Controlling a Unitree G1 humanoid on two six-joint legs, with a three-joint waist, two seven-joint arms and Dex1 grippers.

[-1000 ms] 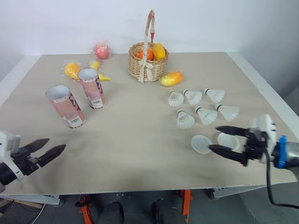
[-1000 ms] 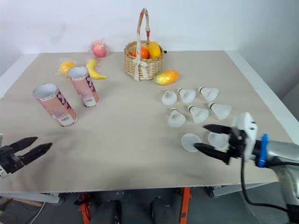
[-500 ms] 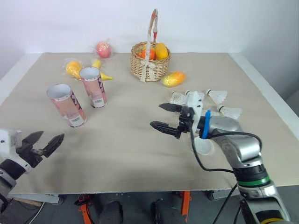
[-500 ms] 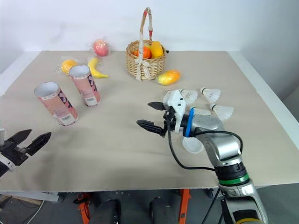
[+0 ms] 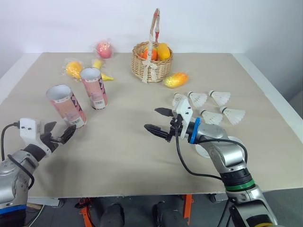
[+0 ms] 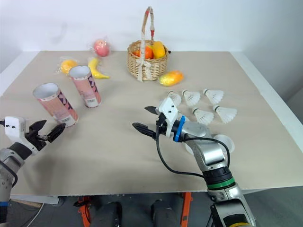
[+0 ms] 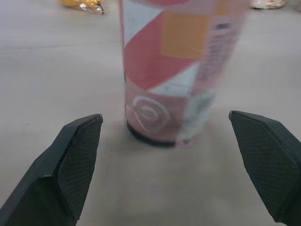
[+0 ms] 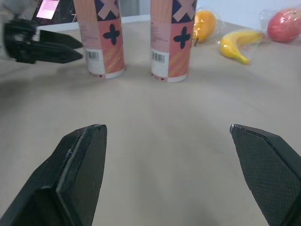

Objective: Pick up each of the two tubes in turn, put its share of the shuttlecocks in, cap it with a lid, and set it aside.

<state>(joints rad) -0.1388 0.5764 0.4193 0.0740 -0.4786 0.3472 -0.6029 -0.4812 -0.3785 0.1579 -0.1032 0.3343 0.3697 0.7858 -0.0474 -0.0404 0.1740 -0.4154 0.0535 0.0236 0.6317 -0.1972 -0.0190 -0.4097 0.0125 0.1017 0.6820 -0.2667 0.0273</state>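
Since a second ago both arms have moved in over the table [image 5: 123, 156], and that decides what I do next. At the far side the basket [image 5: 150, 64] of fruit sits where it was, no part of this job.

Both tubes stand upright, open and empty on the left half. The nearer tube [image 5: 66, 106] is the one I am lining up on. The farther tube [image 5: 93, 88] stands just behind it, apart from it.

My left gripper [image 5: 65, 127] has come up from the near-left edge and now sits low, just short of the nearer tube's base. Its fingers are spread wide to either side of the tube, and I see no contact yet.

My right gripper [image 5: 151, 118] has left the lids and swung to mid-table, fingers wide apart and holding nothing. It points towards the tubes but remains well apart from them.

Nothing is loaded: the shuttlecocks [image 5: 197, 99] lie loose on the right, and two lids rest partly hidden beside my right forearm.

I judge the first pick is starting. Next I should close the left fingers around the tube without tipping it into its neighbour.
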